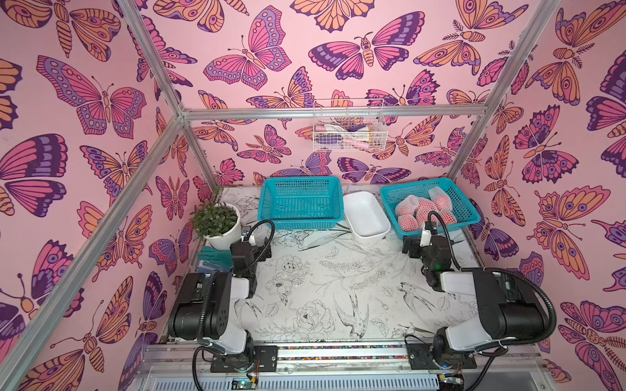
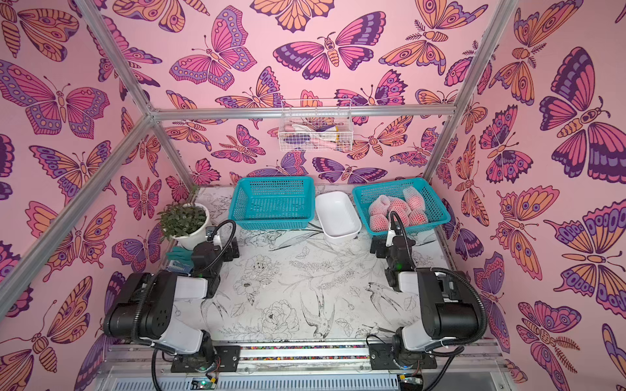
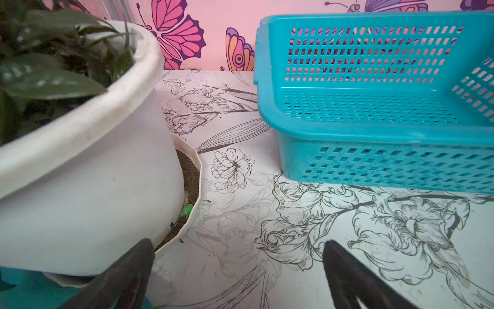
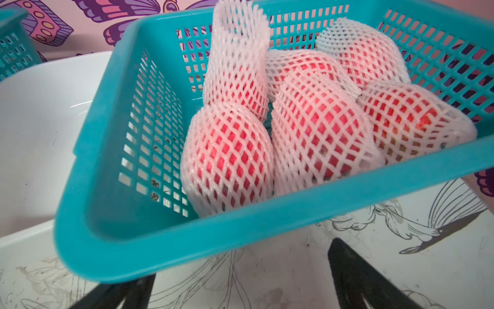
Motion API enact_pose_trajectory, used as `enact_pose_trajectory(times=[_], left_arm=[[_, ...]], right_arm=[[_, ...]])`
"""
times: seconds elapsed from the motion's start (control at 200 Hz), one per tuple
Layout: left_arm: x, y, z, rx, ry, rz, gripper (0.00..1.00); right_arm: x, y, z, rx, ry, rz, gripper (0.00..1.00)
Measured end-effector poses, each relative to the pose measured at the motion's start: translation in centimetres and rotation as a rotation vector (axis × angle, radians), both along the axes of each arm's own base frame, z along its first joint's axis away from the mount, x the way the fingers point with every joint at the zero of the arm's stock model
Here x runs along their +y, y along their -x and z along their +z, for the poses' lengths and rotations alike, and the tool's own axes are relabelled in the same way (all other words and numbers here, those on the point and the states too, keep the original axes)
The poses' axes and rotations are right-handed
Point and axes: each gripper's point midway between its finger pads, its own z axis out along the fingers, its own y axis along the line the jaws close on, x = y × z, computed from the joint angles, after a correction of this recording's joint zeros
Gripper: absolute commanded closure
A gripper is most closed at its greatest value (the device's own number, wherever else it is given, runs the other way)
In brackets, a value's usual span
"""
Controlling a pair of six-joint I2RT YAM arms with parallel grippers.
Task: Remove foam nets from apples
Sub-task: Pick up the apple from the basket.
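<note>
In both top views the apples [image 1: 423, 211] [image 2: 398, 210] lie heaped in the right teal basket [image 1: 471, 211] at the back right of the desk [image 1: 321, 287], all wrapped in the foam nets [image 1: 440, 198]. A white tray [image 1: 366, 213] stands just beside that basket, and the left teal basket [image 1: 271, 203] is on the tray's other side. A potted plant [image 1: 220, 223] stands at the back left with teal gloves [image 1: 211, 254] next to it, and a white wire basket [image 1: 349, 125] hangs on the back wall. Your left tool [image 1: 264, 252] sits low near the pot, and your right tool [image 1: 411, 245] is just in front of the apple basket.

In the left wrist view, your left tool [image 3: 238, 242] is spread wide and holds nothing. Only bare desk lies between its fingers. The pot is near 1 finger, and the left basket stands further ahead.

In the right wrist view, your right tool [image 4: 242, 262] is also spread wide and holds nothing. The basket rim partly hides 1 of its fingers. You can count 6 netted shapes in the basket, with red skin showing through the white mesh. 1 net stands taller than the others, its open end up.
</note>
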Motion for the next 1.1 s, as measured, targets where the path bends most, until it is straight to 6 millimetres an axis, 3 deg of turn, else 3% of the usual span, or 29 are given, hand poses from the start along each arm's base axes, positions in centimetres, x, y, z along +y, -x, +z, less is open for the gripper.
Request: enact_pose_trajectory(times=[0.862,0.992,1.102], left_arm=[[-0.2,0.0,0.1,-0.004,0.005,-0.014,0.00],[-0.3,1.1,1.7,-0.042,0.004,-0.014,0.00],[-0.3,2.1,4.6,-0.102,0.004,-0.014,0.00]], right_arm=[[0.0,0.2,0.5,-0.022,0.000,-0.001,0.01],[0.0,1.8,3.4,-0.071,-0.001,0.003,0.01],[0.1,2.8,8.9,-0.158,-0.003,0.003,0.01]])
